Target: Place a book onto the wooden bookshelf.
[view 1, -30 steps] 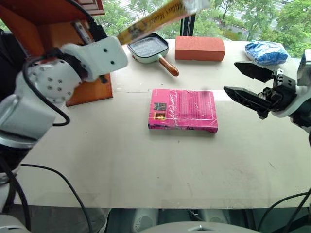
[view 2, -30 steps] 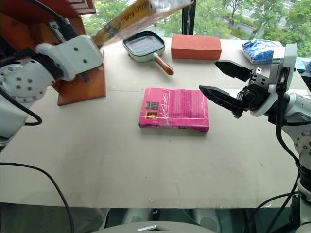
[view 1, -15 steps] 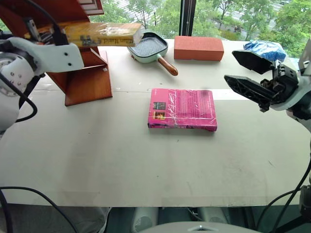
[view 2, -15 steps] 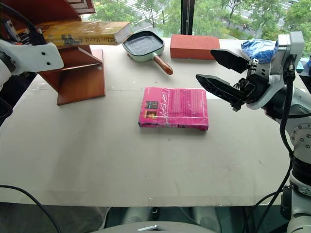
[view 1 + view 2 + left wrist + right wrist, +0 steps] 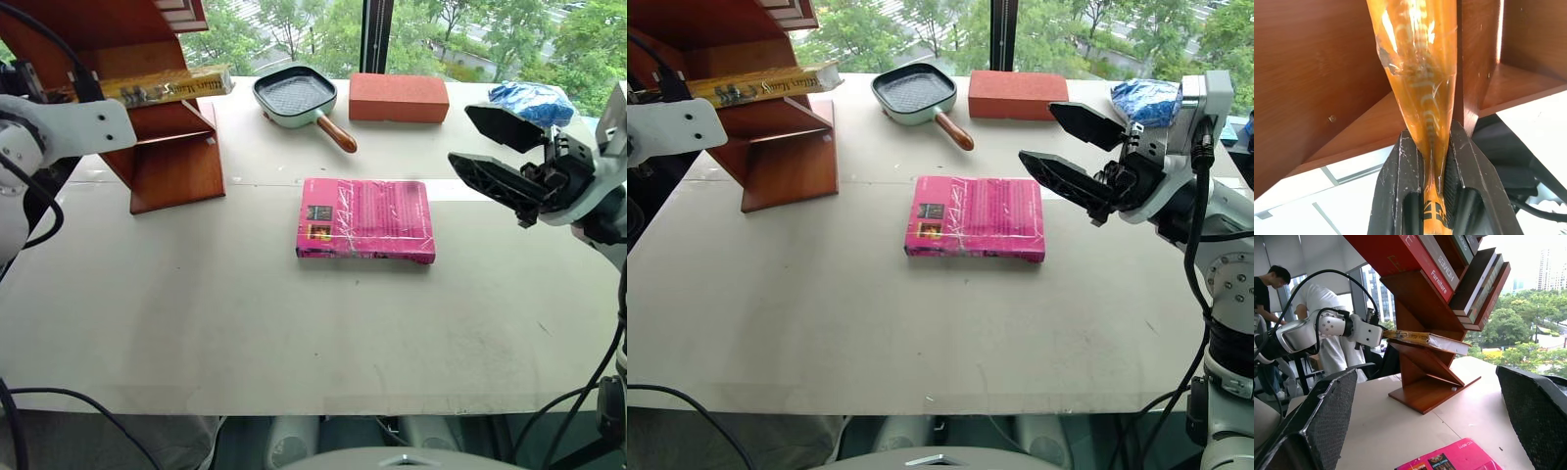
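Your left gripper [image 5: 1436,161], clamping the book [image 5: 167,86], is now swinging it level into the wooden bookshelf [image 5: 147,137]; right gripper [image 5: 490,147] is gaping wide.

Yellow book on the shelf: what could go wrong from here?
1. The yellow book lies flat on a slanted board of the wooden bookshelf with its free end overhanging; it may slide or tip off once released.
2. The left tool is shut on the book's edge right beside the boards; pulling back could drag the book out or knock the wood.
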You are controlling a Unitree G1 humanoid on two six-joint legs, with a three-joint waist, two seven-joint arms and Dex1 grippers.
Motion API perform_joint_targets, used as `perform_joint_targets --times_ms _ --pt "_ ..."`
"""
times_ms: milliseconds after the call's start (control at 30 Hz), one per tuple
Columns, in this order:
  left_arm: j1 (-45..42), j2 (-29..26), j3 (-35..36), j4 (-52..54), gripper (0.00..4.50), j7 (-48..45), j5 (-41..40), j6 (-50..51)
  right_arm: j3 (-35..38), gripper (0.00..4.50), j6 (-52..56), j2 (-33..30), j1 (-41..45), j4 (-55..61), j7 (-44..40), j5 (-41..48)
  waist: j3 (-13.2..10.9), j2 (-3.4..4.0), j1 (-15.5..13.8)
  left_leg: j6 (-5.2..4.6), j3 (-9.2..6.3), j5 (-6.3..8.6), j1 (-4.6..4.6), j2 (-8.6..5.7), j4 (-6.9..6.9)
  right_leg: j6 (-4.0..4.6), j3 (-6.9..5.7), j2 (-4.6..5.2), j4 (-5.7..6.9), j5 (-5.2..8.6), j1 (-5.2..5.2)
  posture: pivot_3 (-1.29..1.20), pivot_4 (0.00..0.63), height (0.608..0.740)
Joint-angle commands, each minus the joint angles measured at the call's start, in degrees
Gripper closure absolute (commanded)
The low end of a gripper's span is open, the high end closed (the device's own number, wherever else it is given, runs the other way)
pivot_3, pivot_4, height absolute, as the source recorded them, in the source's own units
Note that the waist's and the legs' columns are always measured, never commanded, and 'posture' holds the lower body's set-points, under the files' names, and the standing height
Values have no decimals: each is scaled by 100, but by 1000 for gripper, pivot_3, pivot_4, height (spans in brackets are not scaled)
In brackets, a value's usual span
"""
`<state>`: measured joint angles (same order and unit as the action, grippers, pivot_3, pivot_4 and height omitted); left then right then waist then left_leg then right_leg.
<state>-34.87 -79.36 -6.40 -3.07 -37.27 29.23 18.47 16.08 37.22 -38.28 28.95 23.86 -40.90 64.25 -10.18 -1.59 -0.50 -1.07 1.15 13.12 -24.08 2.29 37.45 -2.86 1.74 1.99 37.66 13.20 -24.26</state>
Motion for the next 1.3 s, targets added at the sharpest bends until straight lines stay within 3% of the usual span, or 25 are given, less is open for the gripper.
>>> perform_joint_targets --times_ms 33,300,333,600,767,967,1067,1133,1300 --pt "-109 -22 249 25 3535 -57 197 162 214 0 -44 -59 8 210 40 133 0 0 8 0 1 0 1 0 0 0 1 0 2 0 0 0 150 740" --pt "309 -91 696 286 257 -87 234 608 189 0 -79 -32 47 103 26 99 0 0 47 0 1 0 4 0 1 0 4 0 9 0 0 0 150 740" --pt "360 -102 763 330 47 -78 248 647 175 0 -88 -24 66 66 15 74 0 0 60 0 1 0 4 0 1 0 4 0 10 0 0 0 150 740" --pt "456 111 1460 948 47 344 285 872 134 0 -101 37 179 -94 13 -35 1 -1 95 0 1 0 6 0 5 0 5 0 15 0 1 0 150 740" --pt "-27 1230 2097 1864 47 -96 -876 1769 109 0 -170 -101 26 -218 -360 -297 2 -1 91 0 -2 0 10 -2 9 0 6 0 23 -1 3 0 150 740" --pt "162 2611 2815 2864 47 -670 -2631 2706 143 0 -539 -250 -1097 -267 -854 -1015 5 -7 111 0 -4 0 8 -2 29 -1 7 0 26 -1 11 0 150 740" --pt "1778 3789 3384 3349 47 -1362 -3898 2514 141 0 -1292 -261 -2183 -510 -1169 -1960 0 -3 153 0 0 0 25 -2 35 -1 12 0 31 0 25 0 150 740" --pt "2539 4430 3555 3590 47 -1406 -4448 2663 202 0 -1717 -175 -2683 -723 -1246 -2375 65 48 174 0 6 0 43 2 33 -1 25 -4 24 0 39 0 150 740" --pt "4144 5043 2714 3730 47 -1027 -4337 2204 263 0 -2683 79 -3561 -1323 -1307 -3115 41 -2 130 0 -1 3 36 0 39 -13 20 -2 26 11 36 0 150 740"
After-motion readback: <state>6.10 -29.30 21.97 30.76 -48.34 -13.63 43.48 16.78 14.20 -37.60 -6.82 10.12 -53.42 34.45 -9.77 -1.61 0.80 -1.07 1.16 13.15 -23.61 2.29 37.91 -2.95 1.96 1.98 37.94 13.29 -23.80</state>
